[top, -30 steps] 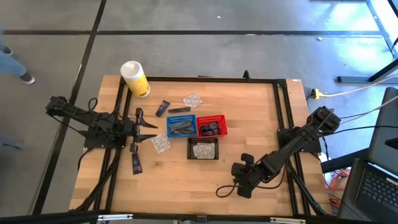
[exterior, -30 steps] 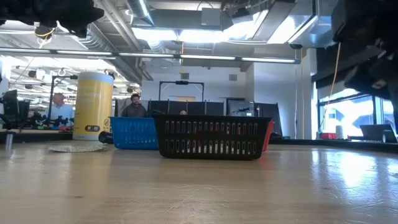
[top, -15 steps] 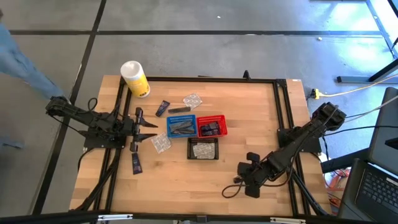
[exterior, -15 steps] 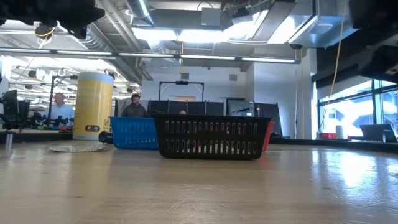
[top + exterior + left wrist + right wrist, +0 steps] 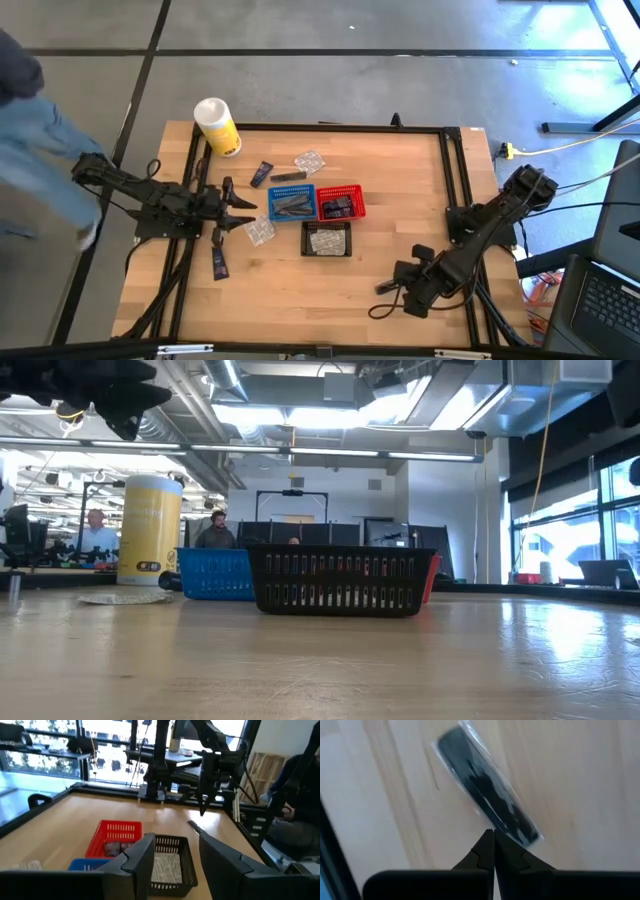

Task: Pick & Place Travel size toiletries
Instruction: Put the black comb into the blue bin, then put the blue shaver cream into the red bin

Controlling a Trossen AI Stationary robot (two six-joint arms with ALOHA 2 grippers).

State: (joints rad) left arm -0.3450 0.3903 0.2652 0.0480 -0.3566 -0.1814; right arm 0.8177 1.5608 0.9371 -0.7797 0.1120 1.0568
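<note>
No text, brand, number or sign can be read anywhere; the print on the white-and-yellow canister (image 5: 150,528) at the counter's far left corner is too faint.

The left tool (image 5: 243,207) hovers with fingers parted, while the right tool (image 5: 380,288) sits low, fingers together.

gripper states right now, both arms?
Left gripper: open, empty, above the table's left side.
Right gripper: closed, holding nothing, over a dark packet.
</note>
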